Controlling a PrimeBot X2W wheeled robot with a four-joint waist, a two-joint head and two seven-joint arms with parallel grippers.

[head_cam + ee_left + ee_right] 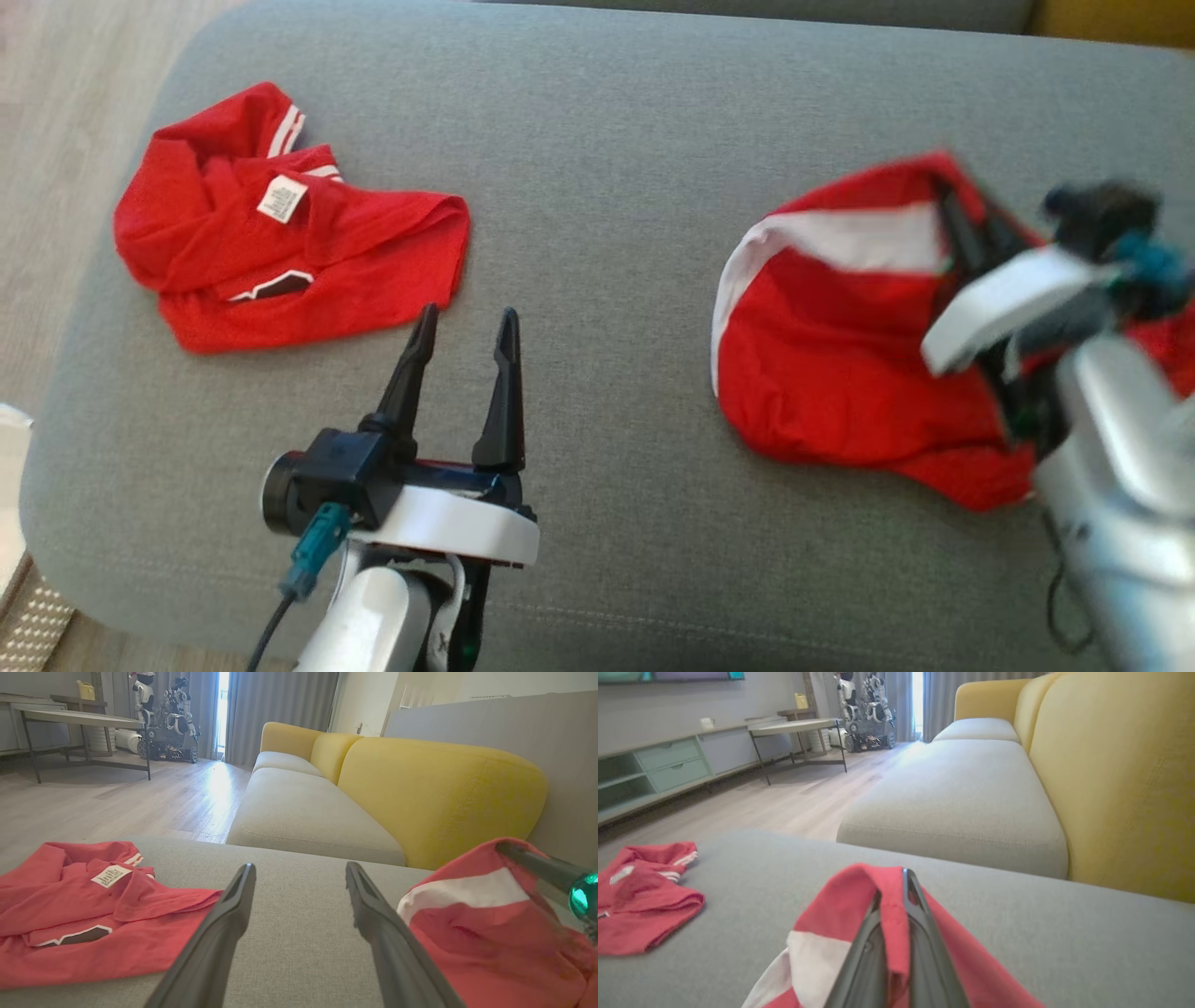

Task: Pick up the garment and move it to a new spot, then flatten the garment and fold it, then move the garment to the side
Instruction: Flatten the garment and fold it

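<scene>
Right gripper [896,889]: shut tight on a raised fold of the garment [822,373], red cloth pinched between the two fingers [927,952] and draped to either side.
Left gripper [469,315]: spread wide, empty, hovering low over bare upholstery between the two red heaps, touching neither.
Garment: crumpled on the right part of the grey seat [607,168], one peak lifted by the right gripper, the rest resting on the upholstery, white panel [840,238] showing along the upper edge.
Handling: judged light, thin and wholly limp. Likely to sag, trail and bunch on lifting. Not fragile. Probably apt to slide out of a shallow pinch.
Hold: probably best at a hem or seam edge, with a deep bite. For flattening, a second grasp at an opposite corner.
Second garment [280,252]: similar red top with care label [282,199], heaped at the left end of the seat, well apart, taking up landing room there.
In the way: nothing close to the held cloth. Open upholstery in the middle.
Beyond: yellow-backed sofa [439,793] just behind the seat, then wooden floor [117,802], a metal-legged table [84,718] and a parked robot [168,718] by the curtains [280,700].
</scene>
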